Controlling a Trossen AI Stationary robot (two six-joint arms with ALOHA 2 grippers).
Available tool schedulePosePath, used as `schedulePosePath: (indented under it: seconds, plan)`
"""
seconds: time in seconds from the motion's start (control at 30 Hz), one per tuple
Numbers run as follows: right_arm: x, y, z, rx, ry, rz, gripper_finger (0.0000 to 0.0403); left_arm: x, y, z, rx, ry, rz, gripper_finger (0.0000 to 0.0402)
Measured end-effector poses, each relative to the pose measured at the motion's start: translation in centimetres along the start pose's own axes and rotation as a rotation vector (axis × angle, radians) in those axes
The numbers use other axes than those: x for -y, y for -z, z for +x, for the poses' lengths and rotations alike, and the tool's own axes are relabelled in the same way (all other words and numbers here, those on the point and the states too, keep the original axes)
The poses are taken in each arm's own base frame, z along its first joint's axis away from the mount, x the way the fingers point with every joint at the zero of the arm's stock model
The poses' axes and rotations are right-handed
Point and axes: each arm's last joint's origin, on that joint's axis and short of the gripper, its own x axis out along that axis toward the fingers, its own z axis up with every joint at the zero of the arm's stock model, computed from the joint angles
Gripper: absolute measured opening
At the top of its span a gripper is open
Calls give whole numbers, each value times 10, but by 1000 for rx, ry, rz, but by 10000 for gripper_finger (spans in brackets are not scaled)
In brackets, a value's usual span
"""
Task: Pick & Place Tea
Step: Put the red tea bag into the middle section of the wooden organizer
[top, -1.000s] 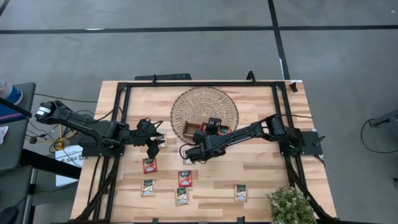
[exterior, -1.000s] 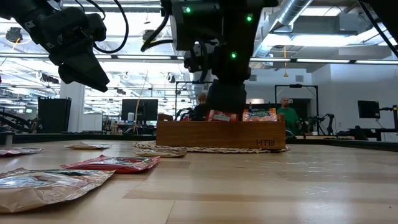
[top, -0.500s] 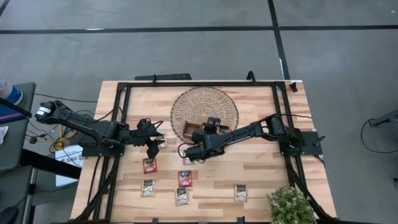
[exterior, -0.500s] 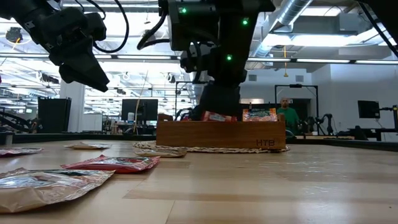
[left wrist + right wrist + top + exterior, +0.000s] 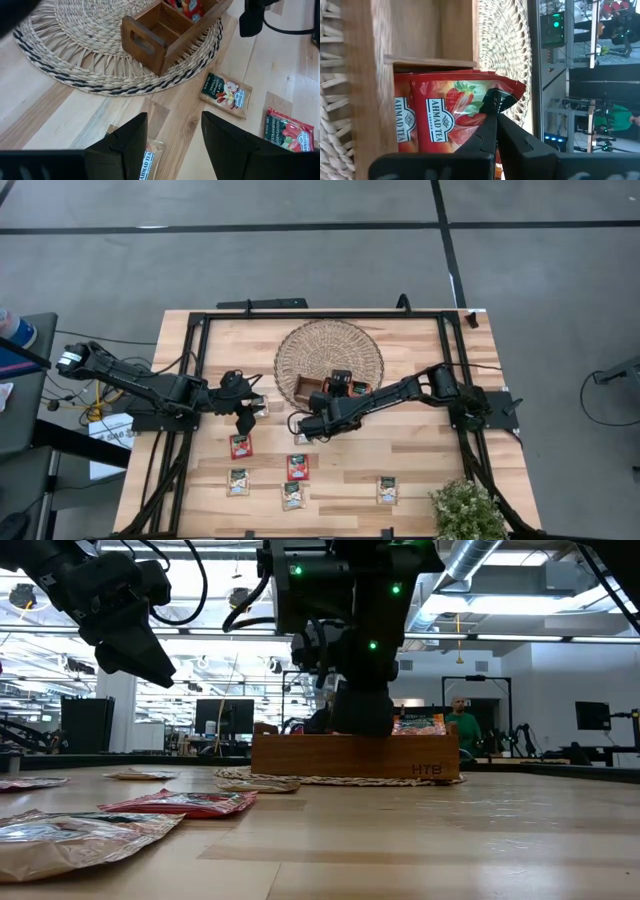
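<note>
Your right gripper [image 5: 492, 120] pinches a red strawberry tea sachet [image 5: 455, 117] by its corner over the wooden tray [image 5: 318, 388] on the woven mat [image 5: 330, 345], the sachet upright on edge beside another in the compartment. Your left gripper [image 5: 172, 135] hovers, fingers apart, above loose sachets [image 5: 240, 446] lying flat on the table [image 5: 420, 450].

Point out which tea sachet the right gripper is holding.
The red strawberry sachet, pinched by the shut right gripper over the wooden tray; the other loose sachets lie flat on the table.
</note>
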Motion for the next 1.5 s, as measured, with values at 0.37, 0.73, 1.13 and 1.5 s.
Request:
schedulePosePath:
  seconds: [0.37,0.73,1.13,1.5]
  plan:
    - [-1,-2,1,7,-40,27,0,0,0,0,0,0,0,179]
    - [0,-3,4,-11,-72,41,12,0,0,0,0,0,0,179]
    - [1,-3,5,-15,-80,14,80,0,0,0,0,0,26,179]
    - [21,-9,3,-23,2,-47,150,0,0,0,0,-1,48,179]
